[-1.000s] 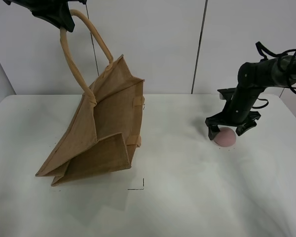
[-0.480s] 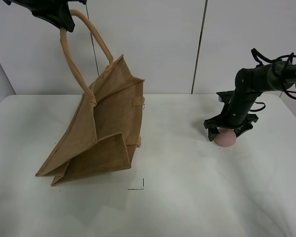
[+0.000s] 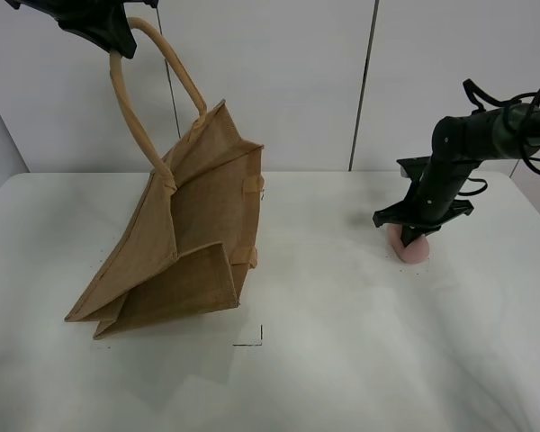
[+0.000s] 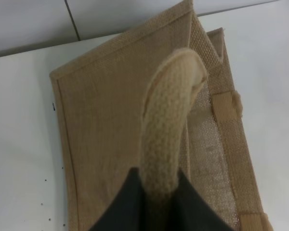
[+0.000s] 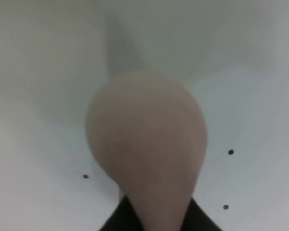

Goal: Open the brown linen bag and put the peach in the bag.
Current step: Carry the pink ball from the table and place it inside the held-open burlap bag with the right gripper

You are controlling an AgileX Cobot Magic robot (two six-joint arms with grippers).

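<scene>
Exterior high: my right tool (image 3: pixel 411 236), wide a second ago, now pinches the small dull-pink round peach (image 3: pixel 415 252) at three o'clock on the counter (image 3: pixel 360 346); left tool (image 3: pixel 114 40) grips the handle (image 4: pixel 168 125) of the tan-brown jute bag (image 3: pixel 193 238). Ready to lift, I judge.

Tan brown linen bag (image 3: pixel 184 243) tilted, partly lifted, gussets folded, small pink peach (image 3: pixel 418 253) well apart.

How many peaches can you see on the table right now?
1. The peach sits on the table at the right, with the right gripper shut on it. The brown linen bag hides its inside, so more might be there.
</scene>
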